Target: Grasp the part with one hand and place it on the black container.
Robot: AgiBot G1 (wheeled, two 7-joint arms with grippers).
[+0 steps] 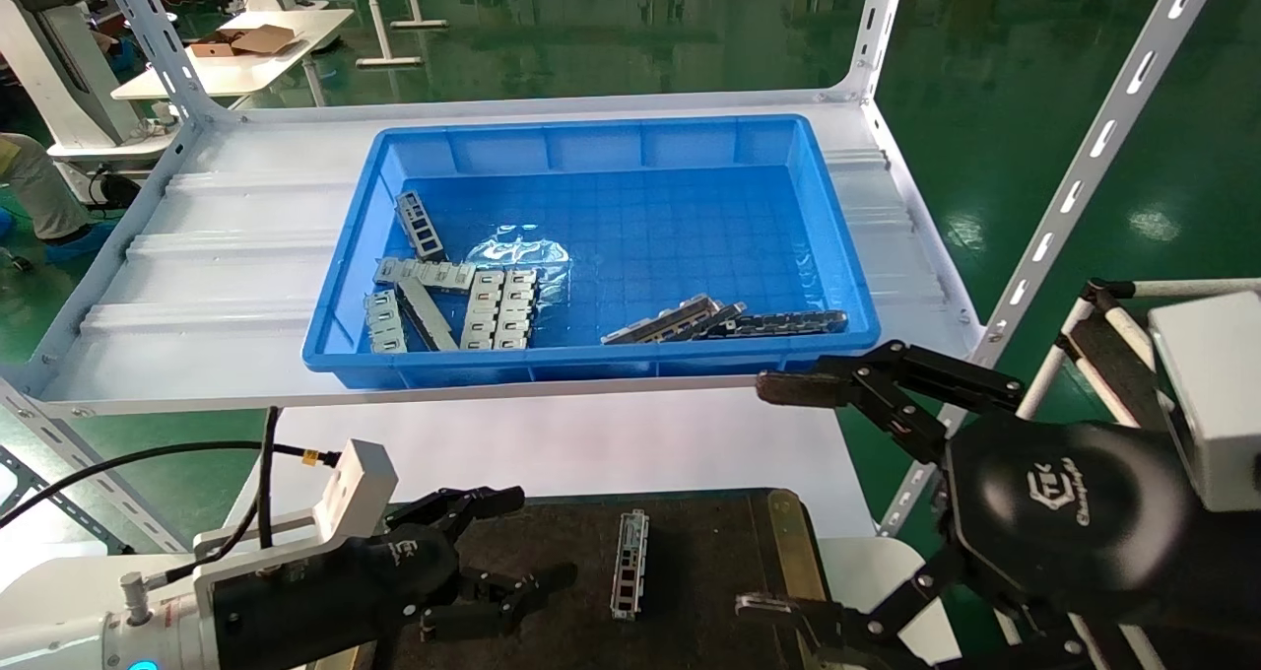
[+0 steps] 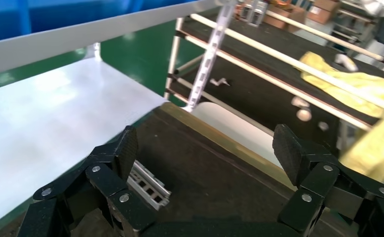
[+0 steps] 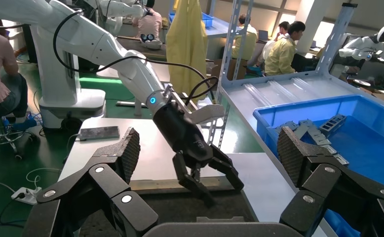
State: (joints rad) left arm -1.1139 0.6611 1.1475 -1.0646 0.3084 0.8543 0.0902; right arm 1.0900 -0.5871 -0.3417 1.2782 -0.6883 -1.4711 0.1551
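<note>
The part (image 1: 630, 564) lay flat on the black container (image 1: 690, 552), lengthwise front to back, near the middle of the mat and touching neither gripper. The left gripper (image 1: 512, 547) hovered low over the container's left portion, just beside the part, jaws spread apart and empty; in the left wrist view the part (image 2: 148, 183) showed close against one finger (image 2: 126, 148), though contact could not be confirmed. The right gripper (image 1: 778, 498) sat over the container's right edge by the brass-coloured edge strip (image 1: 788, 542), jaws wide apart and holding nothing. On the white shelf (image 1: 227, 256) behind stood the blue bin (image 1: 847, 286), with more metal pieces (image 1: 453, 301) clustered at its near-left and near-right.
</note>
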